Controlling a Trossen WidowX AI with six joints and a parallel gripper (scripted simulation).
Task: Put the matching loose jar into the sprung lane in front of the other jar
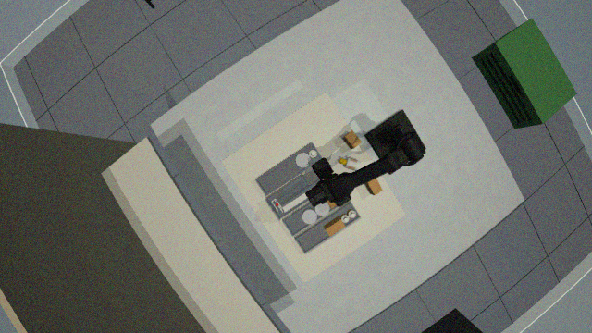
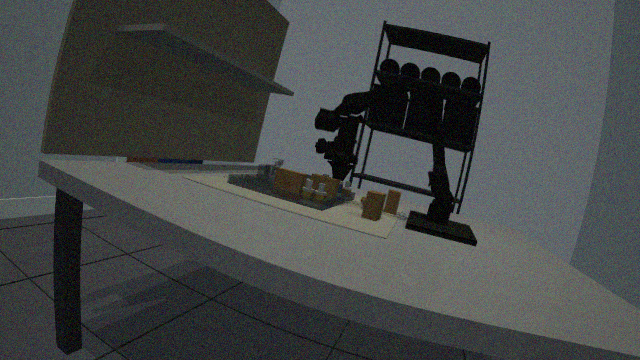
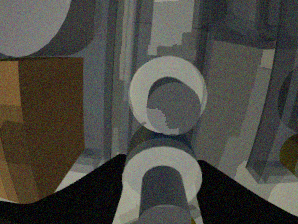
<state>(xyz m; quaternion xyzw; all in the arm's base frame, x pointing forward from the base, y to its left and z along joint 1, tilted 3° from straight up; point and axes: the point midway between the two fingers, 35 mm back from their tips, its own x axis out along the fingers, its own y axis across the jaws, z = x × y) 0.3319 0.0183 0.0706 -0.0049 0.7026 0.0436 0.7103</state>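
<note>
Right now, the black gripper [image 1: 315, 196] [image 2: 341, 176] [image 3: 161, 164] is lowered at the grey lane tray [image 1: 307, 244] [image 2: 250, 185], its fingers closed around a jar.

- The held jar [image 3: 131, 176] stands between the fingers, showing a pale round shoulder and a narrower grey top.
- Directly ahead of it in the wrist view is a second jar [image 3: 140, 95] with a similar pale rim; the two are in line, and their tops look very close. Whether their bodies touch is hard to tell.
- The top view shows a long pale strip [image 1: 295, 203] running from the gripper towards a small red-marked fitting [image 1: 277, 204] at the lane's far end.
- Where the held jar's bottom sits relative to the lane floor and front stop cannot be made out.
- In an outer lane, an orange-brown box [image 1: 334, 226] [image 2: 290, 180] stands beside two small white-topped containers [image 1: 349, 216] [image 2: 314, 189].
- Two brown blocks [image 1: 351, 140] [image 1: 374, 186] [image 2: 373, 205] [image 2: 393, 201] stand outside the tray, with a yellow-marked item [image 1: 343, 161] between them.
</note>
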